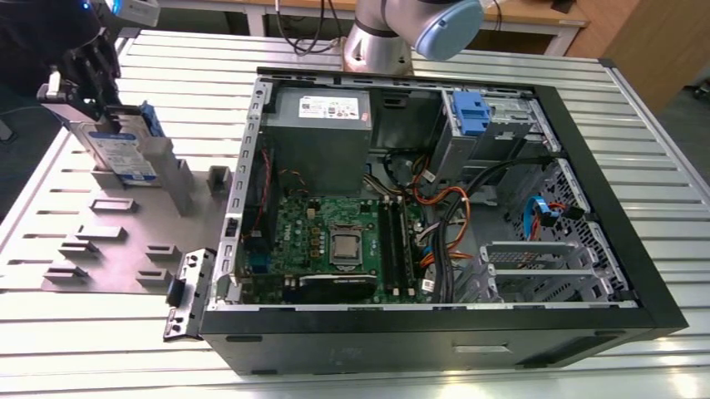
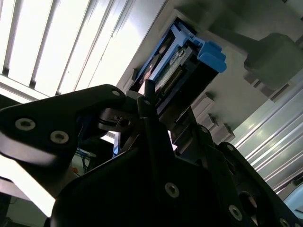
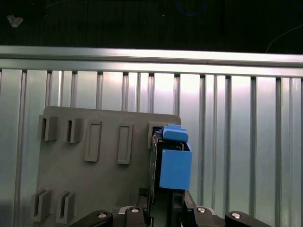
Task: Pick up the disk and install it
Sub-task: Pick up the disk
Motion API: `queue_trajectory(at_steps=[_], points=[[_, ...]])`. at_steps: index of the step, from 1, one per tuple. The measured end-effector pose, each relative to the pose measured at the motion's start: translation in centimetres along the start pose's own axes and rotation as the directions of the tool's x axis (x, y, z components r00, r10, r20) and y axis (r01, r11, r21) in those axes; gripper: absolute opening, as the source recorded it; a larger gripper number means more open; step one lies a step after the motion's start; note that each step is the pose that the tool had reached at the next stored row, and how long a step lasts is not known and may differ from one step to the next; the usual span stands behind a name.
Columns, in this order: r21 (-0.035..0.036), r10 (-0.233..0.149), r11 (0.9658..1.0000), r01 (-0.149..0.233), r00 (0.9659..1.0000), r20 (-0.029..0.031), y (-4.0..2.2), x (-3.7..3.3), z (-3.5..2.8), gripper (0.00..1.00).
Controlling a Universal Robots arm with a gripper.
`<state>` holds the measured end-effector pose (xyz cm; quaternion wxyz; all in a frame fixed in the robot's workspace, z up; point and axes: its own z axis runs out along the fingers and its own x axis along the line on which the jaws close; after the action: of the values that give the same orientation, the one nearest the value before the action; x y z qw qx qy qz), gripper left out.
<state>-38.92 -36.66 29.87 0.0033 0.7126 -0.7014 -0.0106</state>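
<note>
The disk (image 1: 116, 150), a silver-grey drive with a white-and-blue label in a blue carrier frame, stands on edge and slightly tilted over the back of the grey fixture plate (image 1: 122, 241) at the exterior view's left. My black gripper (image 1: 102, 112) comes down on it from above and is shut on its upper end. In the first wrist view the disk (image 3: 175, 165) sits between the fingers of the gripper (image 3: 163, 201), above the fixture plate (image 3: 109, 184). In the second wrist view a fingertip (image 2: 147, 94) presses against the disk (image 2: 173, 71).
The open computer case (image 1: 621, 249) lies to the exterior view's right of the plate, with a grey power-supply box (image 1: 322, 125), a motherboard (image 1: 332, 237), cables and another blue carrier (image 1: 471, 112) in the far drive cage. The arm's base (image 1: 383, 37) stands behind the case. Everything rests on a slatted metal table (image 1: 100, 332).
</note>
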Motion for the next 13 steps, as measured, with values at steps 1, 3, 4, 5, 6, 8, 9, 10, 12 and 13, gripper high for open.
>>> queue_trajectory(at_steps=[1,3,4,5,6,8,9,10,12,13], points=[[0.0001,0.0,1.0,0.0,1.0,-0.0001,0.04,-0.01,0.02,0.38],[-0.0001,0.0,1.0,0.0,1.0,-0.0003,0.04,-0.01,0.02,0.38],[-0.0001,0.0,1.0,0.0,1.0,-0.0004,0.04,-0.01,0.0,0.38],[-0.0004,0.0,1.0,0.0,1.0,-0.0005,0.05,-0.01,-0.05,0.38],[-0.0001,0.0,1.0,0.0,1.0,-0.0004,0.05,-0.01,-0.08,0.38],[0.0,0.0,1.0,0.0,1.0,-0.0003,0.05,-0.01,-0.12,0.38],[0.0001,0.0,1.0,0.0,1.0,-0.0003,0.05,-0.01,-0.12,0.38],[0.0,0.0,1.0,0.0,1.0,-0.0003,0.05,-0.01,-0.14,0.38],[0.0,0.0,1.0,0.0,1.0,-0.0003,0.05,-0.01,-0.14,0.38],[0.0,0.0,1.0,0.0,1.0,-0.0003,0.05,-0.01,-0.14,0.38]])
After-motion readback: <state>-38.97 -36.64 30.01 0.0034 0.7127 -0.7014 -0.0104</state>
